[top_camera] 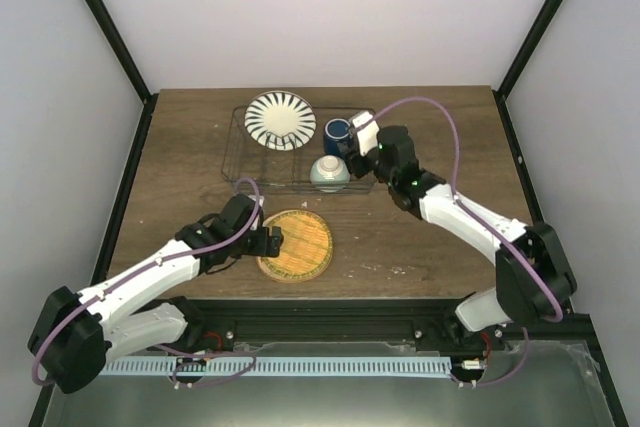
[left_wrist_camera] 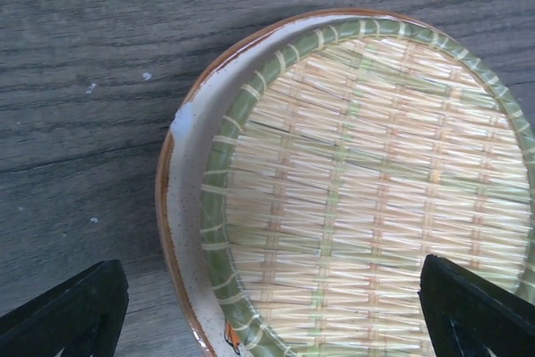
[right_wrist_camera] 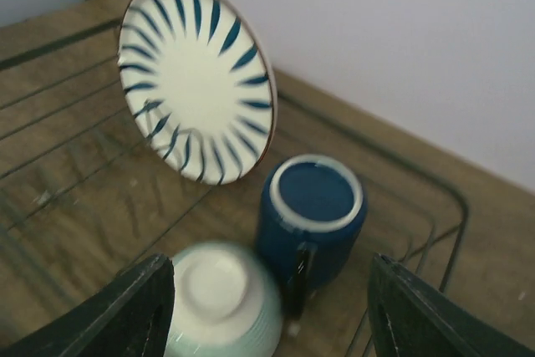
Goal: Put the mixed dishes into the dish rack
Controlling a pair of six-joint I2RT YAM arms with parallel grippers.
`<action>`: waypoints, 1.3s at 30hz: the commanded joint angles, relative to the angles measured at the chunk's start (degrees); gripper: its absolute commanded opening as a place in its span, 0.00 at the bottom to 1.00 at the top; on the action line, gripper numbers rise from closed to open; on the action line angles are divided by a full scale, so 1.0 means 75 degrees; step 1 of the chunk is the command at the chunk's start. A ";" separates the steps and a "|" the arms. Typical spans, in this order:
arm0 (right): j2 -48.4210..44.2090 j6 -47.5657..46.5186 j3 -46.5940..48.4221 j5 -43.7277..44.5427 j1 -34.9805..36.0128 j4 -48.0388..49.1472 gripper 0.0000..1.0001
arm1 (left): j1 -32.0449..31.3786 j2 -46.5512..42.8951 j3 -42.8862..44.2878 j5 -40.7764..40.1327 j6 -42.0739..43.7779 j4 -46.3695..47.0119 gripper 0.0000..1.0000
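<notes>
The rack is more than half loaded, as I judge it: three of the five dishes are inside it and two are outside. The striped plate leans on its edge, tilted, in the rack's left half toward its back side. In front of the rack, out on the table, lies the yellow plate. It sits flat on top of the cream plate, shifted a little so that a crescent of the cream rim shows beside it. Those two are what is left to load. The mug stands at the right end of the rack, seemingly mouth down. The bowl sits base up just beside the mug, at the rack's front wire. The left claw hangs over the stacked plates in front of the rack. Its jaws are spread wide and hold nothing, one to each side of the near rim. The right claw hovers above the rack's right end, over the mug and bowl. Its jaws are likewise apart and empty, clear of both dishes as far as I can see.
</notes>
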 commanded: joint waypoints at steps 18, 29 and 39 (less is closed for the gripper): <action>-0.3739 0.2440 -0.2631 0.0863 0.0835 -0.2206 0.60 | -0.0248 0.0488 -0.0880 0.0578 -0.0077 0.1398 0.82; -0.3752 0.2693 -0.2692 0.0907 0.0958 -0.2517 0.59 | -0.0544 0.1508 -0.1150 0.0777 -0.0283 0.2298 0.82; -0.3629 0.2647 -0.2792 0.0913 0.0982 -0.2541 0.59 | -0.0642 0.1700 -0.1508 0.0849 -0.0599 0.2980 0.27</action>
